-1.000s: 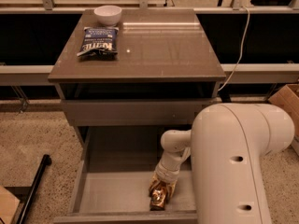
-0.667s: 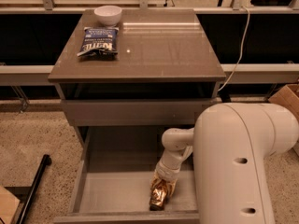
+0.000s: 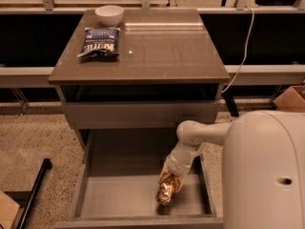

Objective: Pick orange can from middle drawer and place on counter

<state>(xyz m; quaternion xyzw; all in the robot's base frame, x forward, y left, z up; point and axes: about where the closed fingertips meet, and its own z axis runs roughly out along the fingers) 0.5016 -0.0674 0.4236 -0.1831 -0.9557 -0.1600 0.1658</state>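
The middle drawer (image 3: pixel 119 194) stands pulled open below the counter (image 3: pixel 162 46). The orange can (image 3: pixel 167 191) is inside it at the right, tilted, with its silver top pointing down and to the left. My gripper (image 3: pixel 171 178) reaches down into the drawer from the right and is shut on the orange can's upper part. The can hangs just above the drawer floor or touches it; I cannot tell which. My large white arm housing (image 3: pixel 267 171) fills the lower right and hides the drawer's right front corner.
A white bowl (image 3: pixel 109 15) and a blue chip bag (image 3: pixel 100 42) lie at the counter's back left. The shallower drawer front (image 3: pixel 143 114) above is closed. A black pole (image 3: pixel 33 194) lies on the floor at left. A cardboard box (image 3: pixel 291 99) sits at right.
The gripper and the can have shifted slightly up and to the right inside the drawer. The can sits more tilted in the fingers.
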